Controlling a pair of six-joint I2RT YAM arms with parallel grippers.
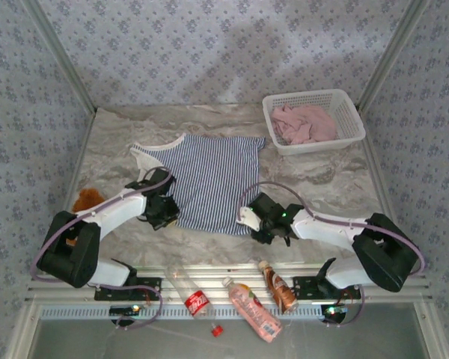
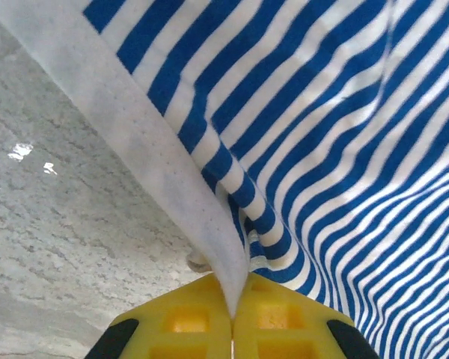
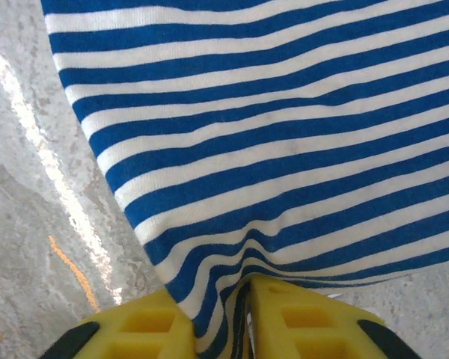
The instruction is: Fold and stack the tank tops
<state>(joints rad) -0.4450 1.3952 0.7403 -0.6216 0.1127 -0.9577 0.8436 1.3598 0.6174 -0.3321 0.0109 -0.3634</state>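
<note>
The striped tank top [image 1: 209, 179] lies spread on the marble table, navy and white stripes with a white trim. My left gripper [image 1: 165, 212] is shut on its near left edge; in the left wrist view the white trim [image 2: 209, 247] is pinched between the yellow fingers [image 2: 179, 321]. My right gripper [image 1: 256, 222] is closing on the near right corner, where striped cloth [image 3: 232, 299] bunches between its yellow fingers [image 3: 307, 321]. The pink tank top [image 1: 303, 123] lies crumpled in the white basket [image 1: 349, 108] at the back right.
A brown plush toy [image 1: 87, 199] sits at the table's left edge beside my left arm. Three bottles [image 1: 251, 307] lie on the near rail between the arm bases. Patterned walls close in the table on three sides.
</note>
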